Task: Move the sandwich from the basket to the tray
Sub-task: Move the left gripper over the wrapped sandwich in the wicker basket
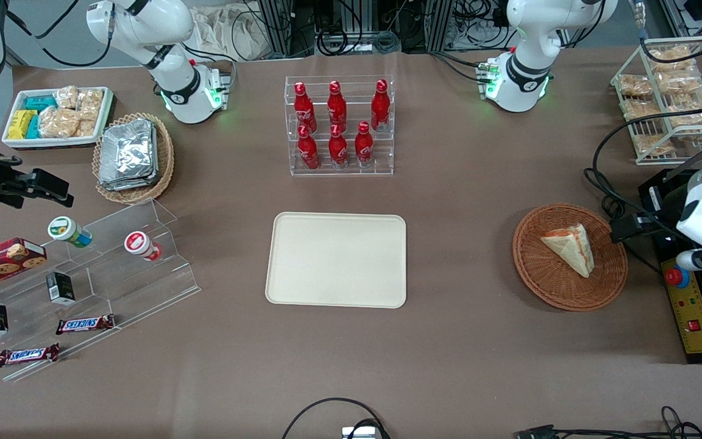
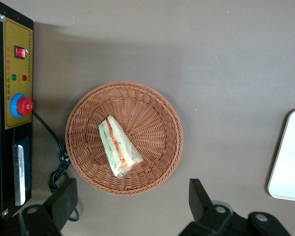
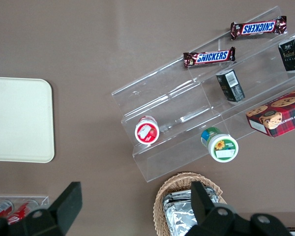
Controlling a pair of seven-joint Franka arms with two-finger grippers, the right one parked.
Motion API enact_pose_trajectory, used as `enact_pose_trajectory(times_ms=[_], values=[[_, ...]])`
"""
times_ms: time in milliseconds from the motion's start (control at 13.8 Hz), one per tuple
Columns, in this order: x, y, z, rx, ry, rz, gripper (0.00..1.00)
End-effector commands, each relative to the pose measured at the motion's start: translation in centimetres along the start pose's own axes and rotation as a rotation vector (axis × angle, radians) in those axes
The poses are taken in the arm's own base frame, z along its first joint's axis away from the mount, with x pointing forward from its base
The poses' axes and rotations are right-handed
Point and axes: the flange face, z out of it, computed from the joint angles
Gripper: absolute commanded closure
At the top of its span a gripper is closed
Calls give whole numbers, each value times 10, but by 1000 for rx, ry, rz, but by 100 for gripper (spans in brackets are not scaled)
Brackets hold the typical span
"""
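One triangular white-bread sandwich point(image 1: 570, 247) lies in the round reddish-brown wicker basket point(image 1: 546, 286), right of frame; the left gripper point(image 2: 132, 206) hovers above, wide open and empty, and should straddle the wedge's long sides before carrying it to the cream rectangular tray point(image 1: 290, 286)

Sandwich point(image 2: 119, 147): white wedge, red-green filling edge, lying flat in brown wicker basket point(image 2: 160, 114), below the open tool point(image 2: 132, 201). Cream tray point(image 1: 336, 259) bare on counter, well apart from tool.
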Motion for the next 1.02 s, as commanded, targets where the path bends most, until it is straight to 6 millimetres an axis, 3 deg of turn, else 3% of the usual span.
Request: enact_pose_trajectory(times_ms=[0, 218, 364, 582, 945], values=[[5, -3, -1, -6, -15, -24, 0], [4, -7, 8, -2, -51, -31, 0], [3, -15, 31, 7, -132, -55, 0], [1, -34, 48, 3, -155, -177, 0], [-6, -45, 115, 20, -123, -472, 0]])
